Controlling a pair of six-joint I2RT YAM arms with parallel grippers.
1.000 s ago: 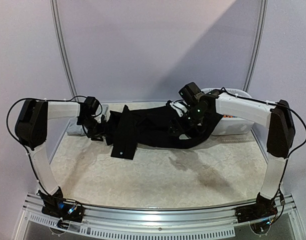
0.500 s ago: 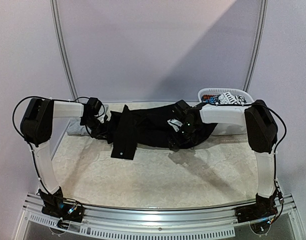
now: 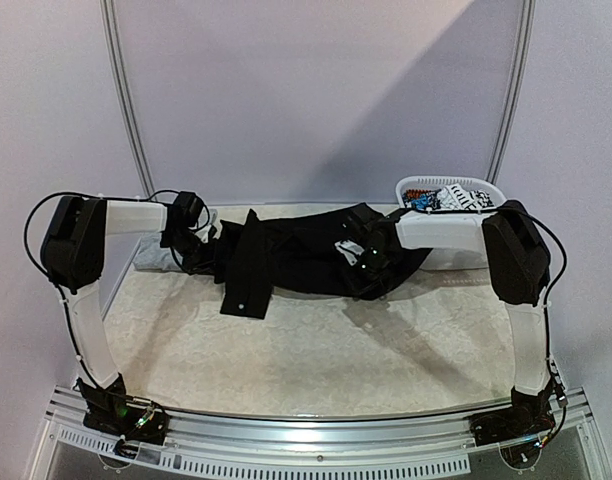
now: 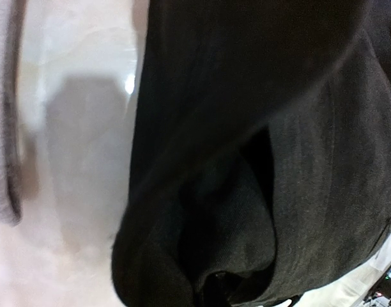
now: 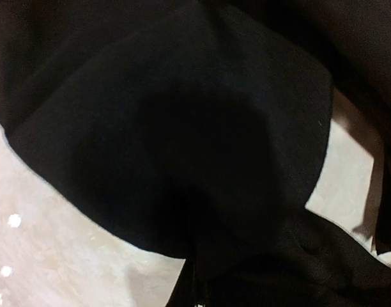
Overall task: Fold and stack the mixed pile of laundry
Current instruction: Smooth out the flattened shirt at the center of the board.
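Observation:
A large black long-sleeved garment (image 3: 296, 255) lies spread across the back of the table, one sleeve (image 3: 248, 275) hanging toward the front. My left gripper (image 3: 193, 254) is shut on its left end. In the left wrist view the black cloth (image 4: 246, 160) bunches down into the jaws and hides the fingers. My right gripper (image 3: 372, 268) is shut on the garment's right part, and there too black cloth (image 5: 183, 128) gathers into the jaws. A light grey top (image 3: 152, 259) lies at the far left, its edge (image 4: 4, 128) beside the black cloth. A printed piece (image 3: 454, 197) sits in the basket.
A white plastic laundry basket (image 3: 456, 255) stands at the back right, just behind my right forearm. The pale marbled table top (image 3: 316, 350) stretches in front of the garment. Curved frame poles (image 3: 126, 100) rise at the back corners.
Both grippers have closed on the black garment. The right arm has lowered, uncovering more of the basket. The left arm has barely shifted.

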